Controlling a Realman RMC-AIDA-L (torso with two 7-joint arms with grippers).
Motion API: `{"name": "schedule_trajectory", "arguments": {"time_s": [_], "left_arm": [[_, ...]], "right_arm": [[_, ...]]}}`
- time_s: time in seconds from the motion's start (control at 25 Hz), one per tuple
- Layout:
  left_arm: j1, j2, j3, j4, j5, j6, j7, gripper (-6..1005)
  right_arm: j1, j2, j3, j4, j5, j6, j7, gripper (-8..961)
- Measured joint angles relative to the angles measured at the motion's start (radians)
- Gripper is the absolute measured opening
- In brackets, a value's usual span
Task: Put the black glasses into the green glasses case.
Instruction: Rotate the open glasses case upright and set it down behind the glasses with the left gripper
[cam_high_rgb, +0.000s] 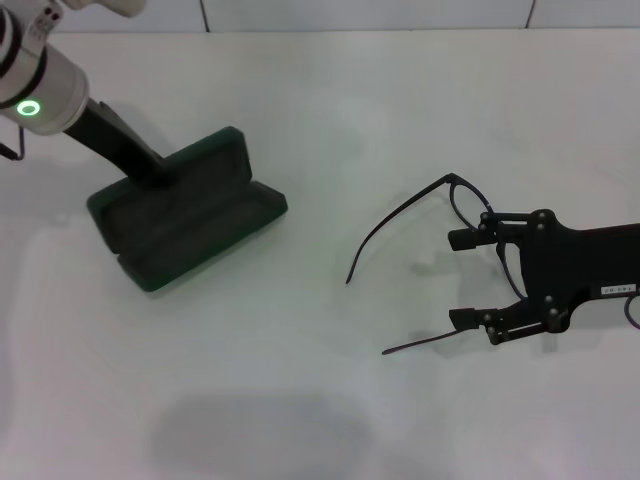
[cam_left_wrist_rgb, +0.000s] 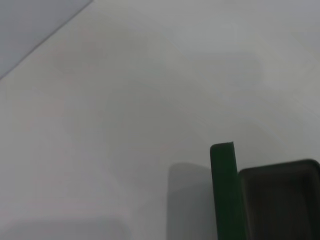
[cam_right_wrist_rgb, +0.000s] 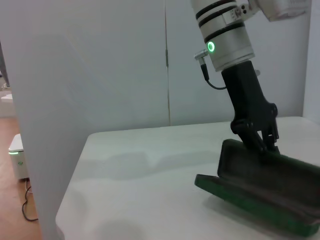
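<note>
The green glasses case (cam_high_rgb: 190, 215) lies open at the left of the white table, lid raised, grey lining showing. My left gripper (cam_high_rgb: 160, 172) is at the lid's far rim and is shut on it; the right wrist view shows its fingers (cam_right_wrist_rgb: 260, 142) clamped over the lid of the case (cam_right_wrist_rgb: 260, 185). The left wrist view shows a green edge of the case (cam_left_wrist_rgb: 223, 190) and part of its dark inside. The black glasses (cam_high_rgb: 462, 195) lie unfolded at the right, temple arms pointing left. My right gripper (cam_high_rgb: 462, 278) is open over them, one finger by each temple arm, and hides part of the frame.
The white table (cam_high_rgb: 300, 400) stretches between the case and the glasses. The right wrist view shows the table's far corner edge (cam_right_wrist_rgb: 70, 200) and a pale wall behind it.
</note>
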Motion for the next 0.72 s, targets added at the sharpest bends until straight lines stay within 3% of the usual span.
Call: {"name": "schedule_trajectory", "arguments": {"time_s": [0.08,0.4,0.72], "left_arm": [[0.0,-0.007,0.0,0.019,-0.008,0.008,0.019,191],[-0.021,-0.032,0.046,0.08,-0.137,-0.014,0.258,187],[-0.037,-0.053,0.113,0.055,-0.25,-0.157,0.472,187]], "right_arm": [[-0.001,0.0,0.0,0.0,0.0,0.0,0.0,861],[0.003,0.003,-0.002,-0.003,0.0,-0.008,0.002,862],[0.001,0.014,-0.002,-0.011,0.0,-0.012,0.004,862]]}}
